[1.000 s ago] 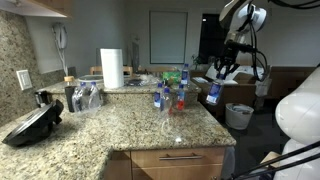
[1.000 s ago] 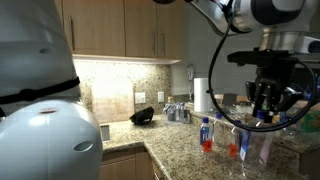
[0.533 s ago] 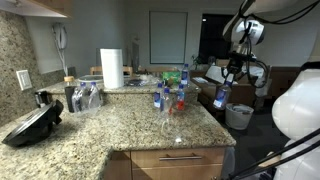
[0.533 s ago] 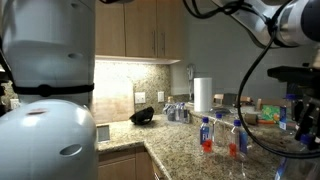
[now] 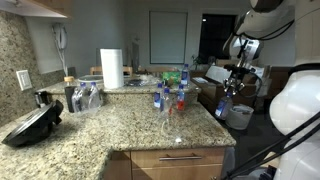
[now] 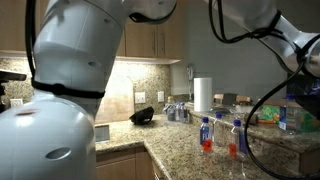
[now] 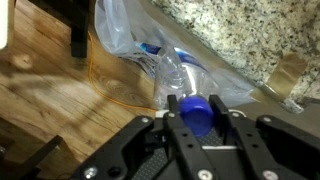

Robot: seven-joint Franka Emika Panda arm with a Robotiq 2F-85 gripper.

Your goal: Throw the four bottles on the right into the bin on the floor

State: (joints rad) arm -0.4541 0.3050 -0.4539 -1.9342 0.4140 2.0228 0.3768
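Found the arm (image 5: 246,44) reaching out past the right edge of the surface (image 5: 120,125) and down toward the floor (image 7: 45,105). Noted the bin (image 5: 240,117) standing on that floor just off the same edge, a clear plastic bag taped to the surface's edge gaping under the wrist camera. Counted three bottles (image 6: 205,134) upright and close together near the surface's right edge. Saw the fourth bottle (image 7: 182,78) hanging over the taped bag, with the jaws clamped on its blue cap (image 7: 197,107).

Judged the drop risky on two counts. Gripped by the cap alone, so liable to swing or slip loose early and land on the floor. Held close to the bag's mouth, so liable on release to clip it, bounce out, or drag the loose bag askew. Could not place the blue patch deeper in the bag: this bottle's label or another bottle.

Compared with a second before: carried lower, farther from the surface's edge and nearer the bin. In an exterior view showing the wall cabinets (image 6: 150,35), no longer plainly in sight, though hung at the right of that picture a second earlier. Left the three bottles on the surface unmoved, and kept the jaws just as tight.
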